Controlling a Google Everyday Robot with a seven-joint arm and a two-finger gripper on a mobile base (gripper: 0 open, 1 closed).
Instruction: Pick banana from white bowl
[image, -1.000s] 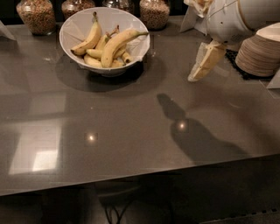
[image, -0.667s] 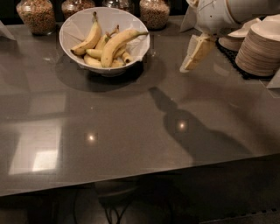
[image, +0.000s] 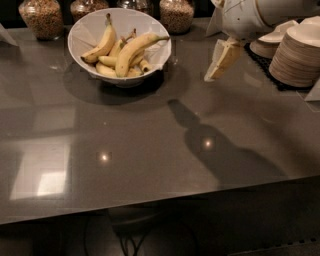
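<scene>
The white bowl (image: 85, 31) stands at the back left of the dark table and holds several bananas. The banana (image: 134, 50), the longest and thickest, lies on top of the pile, with its thin dark-tipped stem pointing right over the rim. My gripper (image: 219, 64), cream coloured, hangs point down above the table to the right of the bowl. It is about a bowl's width from the banana and touches nothing. The arm comes in from the top right corner.
Glass jars of grain (image: 42, 17) stand behind the bowl. Stacks of cream plates and small bowls (image: 297, 55) sit on a black mat at the right, close beside the arm. The table's front edge (image: 150, 202) runs across the lower part of the view.
My gripper has moved left and a little farther back, toward the bowl, and its shadow on the table has shifted with it. The bowl and bananas have not moved.
</scene>
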